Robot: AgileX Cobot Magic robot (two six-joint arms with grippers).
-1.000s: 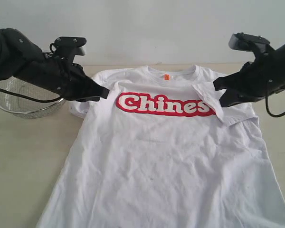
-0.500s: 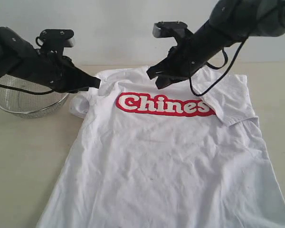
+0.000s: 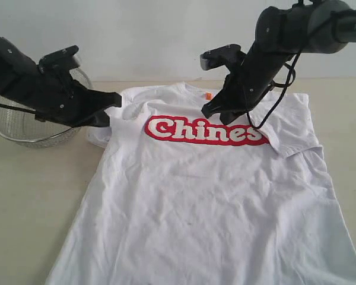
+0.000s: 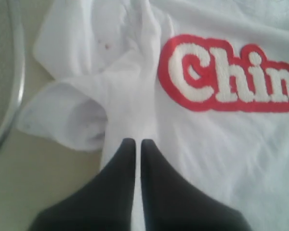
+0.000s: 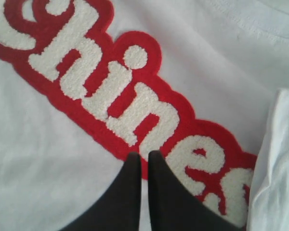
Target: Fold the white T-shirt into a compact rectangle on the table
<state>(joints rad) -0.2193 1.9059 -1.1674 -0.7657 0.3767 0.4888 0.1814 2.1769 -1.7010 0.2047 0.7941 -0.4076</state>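
Note:
The white T-shirt (image 3: 207, 196) lies face up on the table (image 3: 29, 202), its red lettering (image 3: 204, 130) across the chest. My left gripper (image 3: 117, 98) is shut at the shirt's left shoulder. In the left wrist view the left gripper (image 4: 138, 140) hovers over the white fabric, beside the bunched sleeve (image 4: 62, 120). My right gripper (image 3: 206, 111) is shut just above the lettering, near the orange neck tag (image 3: 208, 95), holding nothing. The right wrist view shows the right gripper (image 5: 143, 154) over the letters (image 5: 135, 110). The right sleeve (image 3: 291, 127) is folded inward.
A round wire-mesh basket (image 3: 24, 127) stands on the table at the back left, right behind my left arm; its rim (image 4: 9, 72) shows in the left wrist view. A pale wall rises behind the table. The shirt's hem runs off the front edge of the exterior view.
My right arm swung from the right sleeve across to the neck, then lowered to just above the lettering. My left gripper drew back towards the shoulder edge.

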